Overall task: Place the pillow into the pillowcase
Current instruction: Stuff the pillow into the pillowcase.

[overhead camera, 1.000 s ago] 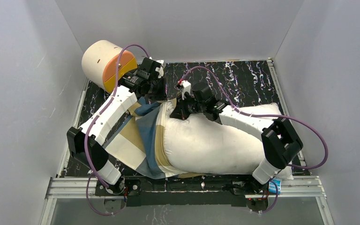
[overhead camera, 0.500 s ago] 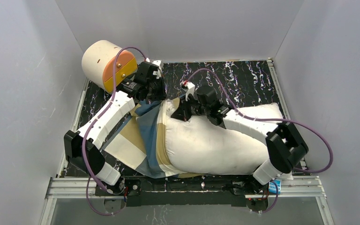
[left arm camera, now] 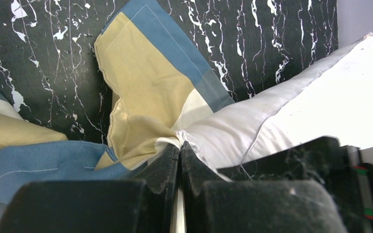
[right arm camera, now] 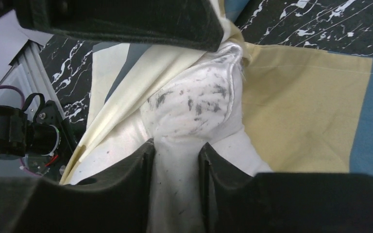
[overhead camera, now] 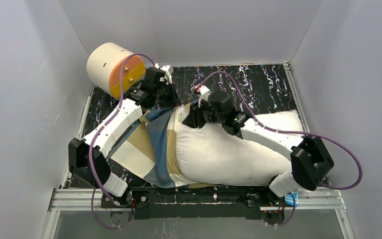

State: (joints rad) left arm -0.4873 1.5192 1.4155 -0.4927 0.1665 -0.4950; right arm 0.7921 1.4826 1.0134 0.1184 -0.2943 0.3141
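The pillow (overhead camera: 229, 154) lies across lower centre, its left end inside the pillowcase (overhead camera: 149, 144) at lower left — left gripper (left arm camera: 179, 148) clenched on the pillowcase, right gripper (right arm camera: 177, 155) parted around a pillow fold, grip unclear.

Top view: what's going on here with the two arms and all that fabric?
The arms are working the white pillow into the blue, tan and cream pillowcase. The left gripper is shut on the pillowcase's edge where it meets the pillow. The right gripper has its fingers parted around a bunched fold of the pillow. Only the pillow's left end is inside; most of it lies outside.
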